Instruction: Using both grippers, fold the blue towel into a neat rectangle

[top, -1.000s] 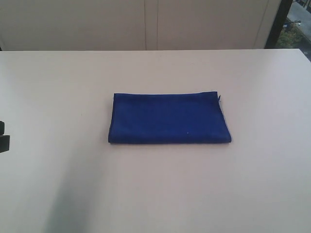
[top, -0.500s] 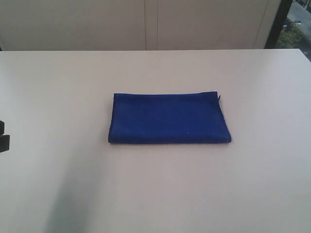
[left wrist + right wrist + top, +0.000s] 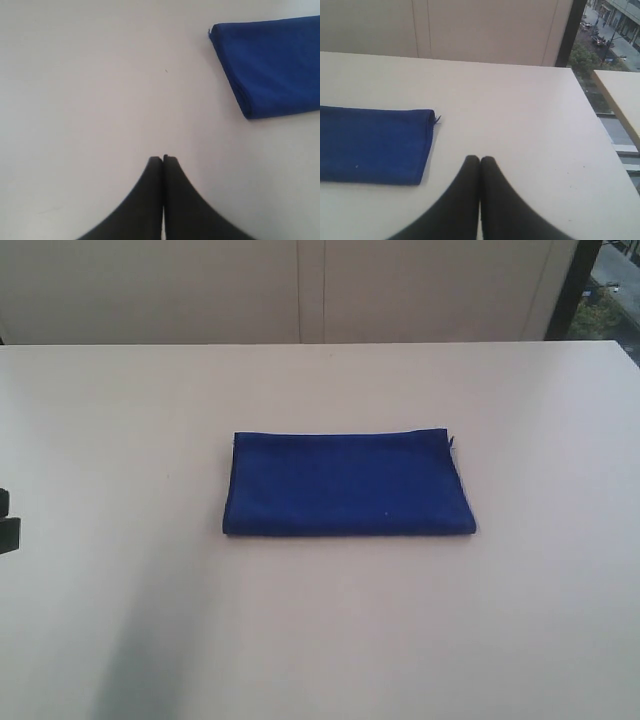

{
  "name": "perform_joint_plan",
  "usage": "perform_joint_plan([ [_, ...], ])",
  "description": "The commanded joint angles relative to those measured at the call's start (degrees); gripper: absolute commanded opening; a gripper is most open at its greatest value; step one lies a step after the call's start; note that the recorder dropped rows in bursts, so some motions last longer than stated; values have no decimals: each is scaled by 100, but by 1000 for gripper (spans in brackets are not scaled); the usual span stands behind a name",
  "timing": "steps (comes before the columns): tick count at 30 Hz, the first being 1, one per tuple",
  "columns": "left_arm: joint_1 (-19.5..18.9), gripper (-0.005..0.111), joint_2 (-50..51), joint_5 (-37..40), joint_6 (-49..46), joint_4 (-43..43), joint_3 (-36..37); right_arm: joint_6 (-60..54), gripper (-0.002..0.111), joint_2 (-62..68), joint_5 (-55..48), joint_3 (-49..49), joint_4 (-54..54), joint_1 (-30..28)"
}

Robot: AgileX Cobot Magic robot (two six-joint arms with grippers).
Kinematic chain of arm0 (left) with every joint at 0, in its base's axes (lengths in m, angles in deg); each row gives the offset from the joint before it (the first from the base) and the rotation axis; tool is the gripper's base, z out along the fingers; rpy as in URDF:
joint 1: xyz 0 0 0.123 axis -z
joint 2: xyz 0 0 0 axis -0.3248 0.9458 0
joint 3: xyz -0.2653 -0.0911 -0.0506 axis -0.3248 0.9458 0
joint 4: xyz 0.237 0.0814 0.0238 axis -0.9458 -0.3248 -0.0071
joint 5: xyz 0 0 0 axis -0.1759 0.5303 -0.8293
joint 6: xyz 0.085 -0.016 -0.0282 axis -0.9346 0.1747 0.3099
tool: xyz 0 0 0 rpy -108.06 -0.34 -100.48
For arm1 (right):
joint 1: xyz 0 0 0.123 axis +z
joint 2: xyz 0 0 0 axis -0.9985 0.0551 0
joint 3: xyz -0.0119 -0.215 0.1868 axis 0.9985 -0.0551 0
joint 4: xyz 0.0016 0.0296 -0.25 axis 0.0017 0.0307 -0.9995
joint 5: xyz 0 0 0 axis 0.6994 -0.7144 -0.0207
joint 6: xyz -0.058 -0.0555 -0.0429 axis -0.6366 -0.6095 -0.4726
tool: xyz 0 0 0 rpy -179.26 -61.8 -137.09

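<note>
The blue towel (image 3: 346,483) lies folded as a flat rectangle in the middle of the white table (image 3: 120,420), with a tiny thread at its far right corner. Only a black bit of the left arm (image 3: 7,522) shows at the left edge of the exterior view. My left gripper (image 3: 163,158) is shut and empty, well apart from the blue towel (image 3: 272,70). My right gripper (image 3: 480,159) is shut too, holding nothing, beside the short end of the blue towel (image 3: 372,145).
A beige panelled wall (image 3: 300,290) runs behind the table's far edge. A window (image 3: 605,30) looks onto a street past the table's right side, where a second table's edge (image 3: 620,95) shows.
</note>
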Motion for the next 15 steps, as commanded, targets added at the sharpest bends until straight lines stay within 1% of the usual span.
perform_joint_plan([
  [1, 3, 0, -50, 5, -33, 62, 60, -73, 0, -567, 483, -557, 146, -12],
  [6, 3, 0, -50, 5, -44, 62, 60, -73, 0, -1520, 498, -1202, 316, -12],
  [15, 3, 0, -50, -36, -44, 62, 60, -62, 0, -1536, 533, -1926, 316, -12],
])
